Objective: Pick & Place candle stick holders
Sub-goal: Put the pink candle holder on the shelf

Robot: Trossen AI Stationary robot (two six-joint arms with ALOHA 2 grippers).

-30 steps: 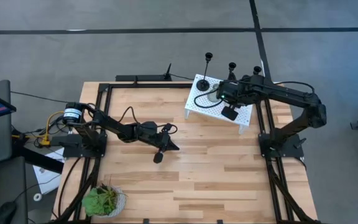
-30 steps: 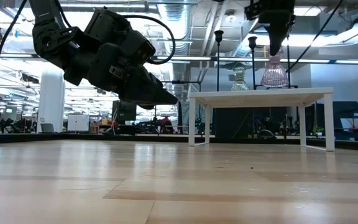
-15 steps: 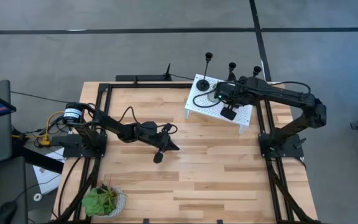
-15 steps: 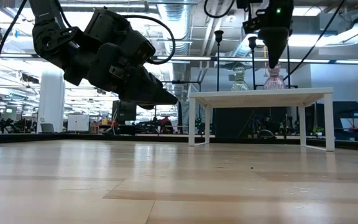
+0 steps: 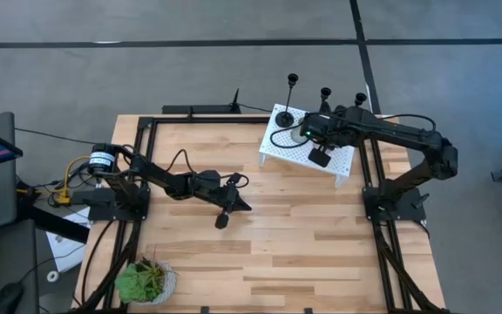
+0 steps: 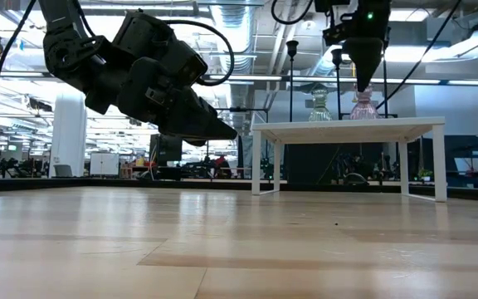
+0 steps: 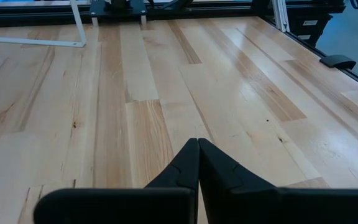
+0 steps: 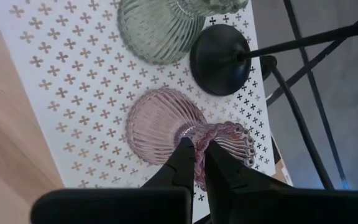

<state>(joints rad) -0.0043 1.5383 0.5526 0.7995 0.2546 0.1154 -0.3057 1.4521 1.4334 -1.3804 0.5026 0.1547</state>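
Nearest, potted plant: a small green plant (image 5: 145, 281) sits at the table's near left corner, about 7 o'clock from the table's middle, well apart from everything else.

Table: a pale wood plank table (image 5: 268, 253), bare across its near half.

Left gripper: the left gripper (image 5: 225, 212) hovers near the table's middle, fingers pressed together and holding nothing. It waits, well apart from the holders.

Stand: a white perforated stand (image 5: 290, 157) on short legs sits at the far right of the table, about 1 o'clock from the middle.

Pink holder: a squat, ribbed, pinkish glass candle holder (image 8: 166, 124) stands upright on the stand, its base flat on the perforated top.

Right gripper: the right gripper (image 6: 362, 81) points straight down over the pink holder, fingers (image 8: 182, 163) clamped on its rim.

Key relation: the pink holder lies directly below the right fingers, its long axis vertical and in line with them. The right arm is far nearer than the left, so I judge any lift or release to be a straight vertical move.

Green holder: a squat grey-green ribbed holder (image 8: 157, 28) stands just beside the pink one on the stand.

Farthest, black holders: three tall thin black candlesticks (image 5: 292, 83) stand along the stand's far edge, at 12 o'clock from the pink holder. One round black base (image 8: 219, 59) sits just beside it, close enough to be knocked.
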